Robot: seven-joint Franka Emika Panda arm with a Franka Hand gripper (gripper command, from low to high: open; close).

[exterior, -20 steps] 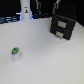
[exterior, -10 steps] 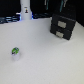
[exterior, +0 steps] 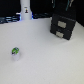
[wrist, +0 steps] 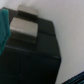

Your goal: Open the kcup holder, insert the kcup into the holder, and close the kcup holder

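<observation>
Kcup holder (exterior: 63, 26) sits shut on the white surface (exterior: 45, 55), directly under our hand (exterior: 61, 6); we cannot tell whether the hand is released or clenched. The kcup (exterior: 16, 52) stands well apart from the holder, untouched.

On the counter (exterior: 42, 55): kcup (exterior: 15, 52) toward the exterior view's left and near edge, well apart from the kcup holder (exterior: 63, 27) at the far right. Behind, at the far left, an upright bottle-like thing (exterior: 25, 11).
</observation>
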